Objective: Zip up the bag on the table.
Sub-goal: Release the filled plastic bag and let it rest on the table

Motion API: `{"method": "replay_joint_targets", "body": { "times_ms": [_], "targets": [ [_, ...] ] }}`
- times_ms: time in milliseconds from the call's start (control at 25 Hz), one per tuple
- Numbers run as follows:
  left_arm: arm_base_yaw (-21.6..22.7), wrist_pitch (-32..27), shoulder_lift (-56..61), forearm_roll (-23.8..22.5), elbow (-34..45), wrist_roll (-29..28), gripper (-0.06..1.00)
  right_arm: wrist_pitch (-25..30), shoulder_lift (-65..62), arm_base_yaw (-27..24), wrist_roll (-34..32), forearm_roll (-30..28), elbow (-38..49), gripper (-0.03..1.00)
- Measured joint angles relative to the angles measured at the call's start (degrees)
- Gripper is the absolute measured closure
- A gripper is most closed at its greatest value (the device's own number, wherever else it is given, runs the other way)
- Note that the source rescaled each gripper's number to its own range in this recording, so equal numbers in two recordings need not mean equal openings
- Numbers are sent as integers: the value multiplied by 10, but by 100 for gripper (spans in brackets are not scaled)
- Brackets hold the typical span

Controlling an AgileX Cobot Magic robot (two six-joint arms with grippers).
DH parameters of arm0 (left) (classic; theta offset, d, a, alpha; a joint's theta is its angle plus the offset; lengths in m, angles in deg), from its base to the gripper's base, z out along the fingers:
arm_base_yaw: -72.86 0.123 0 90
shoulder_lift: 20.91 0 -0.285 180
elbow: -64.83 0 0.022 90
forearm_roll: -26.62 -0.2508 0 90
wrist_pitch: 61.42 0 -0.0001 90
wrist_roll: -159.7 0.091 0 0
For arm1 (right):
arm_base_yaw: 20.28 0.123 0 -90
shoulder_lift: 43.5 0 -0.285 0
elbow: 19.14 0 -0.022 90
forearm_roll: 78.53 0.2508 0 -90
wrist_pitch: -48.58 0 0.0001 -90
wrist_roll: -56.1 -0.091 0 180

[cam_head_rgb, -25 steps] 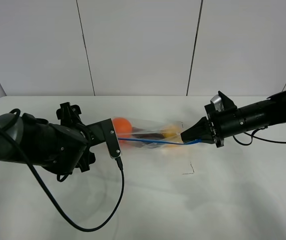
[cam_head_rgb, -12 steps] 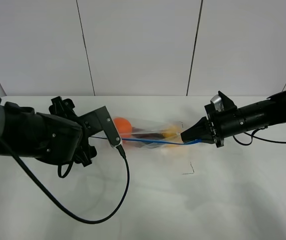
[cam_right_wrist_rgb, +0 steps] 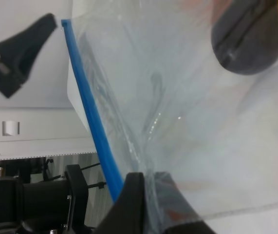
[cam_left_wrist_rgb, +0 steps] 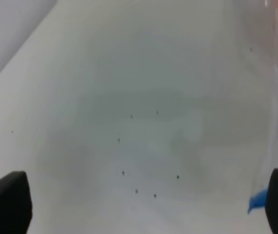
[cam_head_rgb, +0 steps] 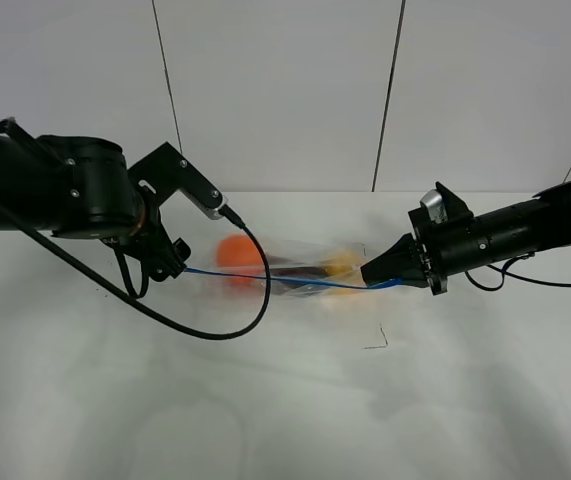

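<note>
The clear bag [cam_head_rgb: 310, 270] lies on the white table [cam_head_rgb: 285, 410], stretched between my two grippers. Its blue zipper strip [cam_head_rgb: 285, 280] runs along the near edge. An orange ball [cam_head_rgb: 235, 250], a dark oblong item [cam_head_rgb: 300, 268] and a yellow fruit [cam_head_rgb: 343, 264] show through it. My right gripper [cam_head_rgb: 373, 274] is shut on the bag's right end; the right wrist view shows its jaws [cam_right_wrist_rgb: 148, 195] pinching the plastic beside the strip [cam_right_wrist_rgb: 87, 107]. My left gripper [cam_head_rgb: 172, 264] is open at the bag's left end; its fingers [cam_left_wrist_rgb: 7, 202] stand wide apart, with the strip's tip [cam_left_wrist_rgb: 258, 200] by one of them.
A black cable [cam_head_rgb: 215, 328] from the left arm loops over the table in front of the bag. A small dark mark [cam_head_rgb: 375, 345] is on the tabletop. White wall panels stand behind the table's far edge.
My left arm has lifted and swung left and back, its open gripper rising by the bag's left end. The bag has stayed in place. The right arm has not moved.
</note>
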Motion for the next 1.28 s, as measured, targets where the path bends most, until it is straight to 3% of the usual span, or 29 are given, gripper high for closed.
{"method": "replay_joint_targets", "body": {
  "times_ms": [160,280,720,1000,1280],
  "targets": [
    [6,4,21,15,-15,2,-6,0,0,0,0,0,0,97],
    [27,5,25,51,-22,15,-6,0,0,0,0,0,0,97],
    [120,-26,27,283,-50,152,-6,0,0,0,0,0,0,97],
    [204,-99,27,400,-102,235,-6,0,0,0,0,-2,0,97],
    [303,-162,27,455,-131,273,-6,0,0,0,3,-5,0,97]
  ]
}}
